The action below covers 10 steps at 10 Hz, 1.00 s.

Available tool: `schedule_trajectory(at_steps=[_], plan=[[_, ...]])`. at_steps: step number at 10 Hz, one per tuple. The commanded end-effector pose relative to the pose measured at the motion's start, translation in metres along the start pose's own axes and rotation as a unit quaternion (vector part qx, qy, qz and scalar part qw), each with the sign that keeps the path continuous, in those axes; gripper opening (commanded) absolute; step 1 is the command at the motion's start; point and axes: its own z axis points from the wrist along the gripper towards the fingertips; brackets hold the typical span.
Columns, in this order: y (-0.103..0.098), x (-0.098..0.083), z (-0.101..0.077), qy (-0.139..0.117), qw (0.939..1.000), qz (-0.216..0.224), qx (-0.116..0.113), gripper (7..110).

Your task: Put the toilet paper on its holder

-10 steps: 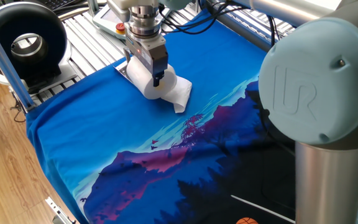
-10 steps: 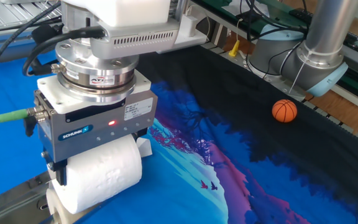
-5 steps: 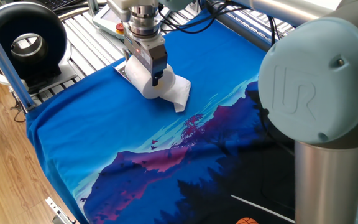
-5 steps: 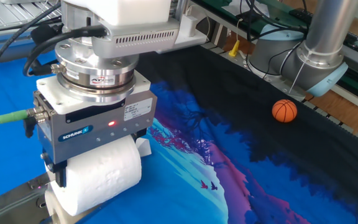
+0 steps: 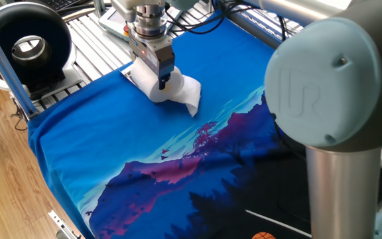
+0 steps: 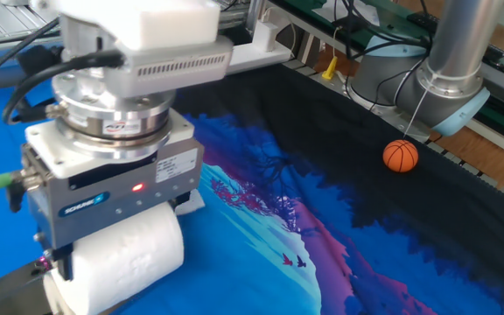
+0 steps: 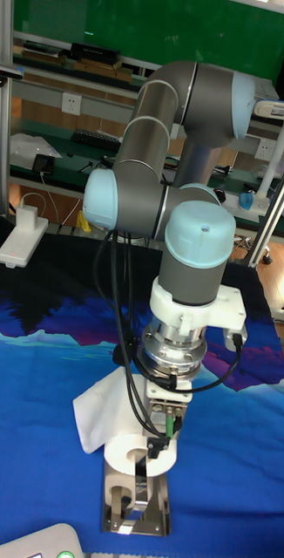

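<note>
Blue cloth [image 5: 111, 133]; end effector [image 6: 103, 271] clamps soft embossed toilet paper [image 6: 129, 258].

toilet paper [image 7: 131, 446] held in the gripper directly above the holder [image 7: 138, 509], loose sheet end [image 7: 97, 410] trailing to one side, claw [image 7: 158, 436] over the roll, ball [image 6: 401, 156] well apart at the far edge

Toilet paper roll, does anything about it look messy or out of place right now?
A loose sheet trails off the toilet paper and hangs out to one side of it. The gripper holds the roll over the holder.
</note>
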Motion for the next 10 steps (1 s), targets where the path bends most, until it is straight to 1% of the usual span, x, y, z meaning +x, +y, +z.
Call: schedule_trajectory(at_steps=[1,3,5,7,8,10], plan=[[-0.0115,0.0027,0.0029,0.0,0.9999,-0.016,0.001,7],[-0.0116,0.0047,0.0029,0.008,0.9997,-0.021,-0.007,7],[-0.0077,0.0039,0.0025,0.015,0.9992,-0.027,-0.023,7],[-0.0056,-0.0008,0.0023,0.006,0.9992,-0.028,-0.028,7],[-0.0035,-0.0021,0.0015,0.0,0.999,-0.029,-0.034,7],[-0.0026,0.004,-0.0001,-0.001,0.9987,-0.03,-0.042,7]])
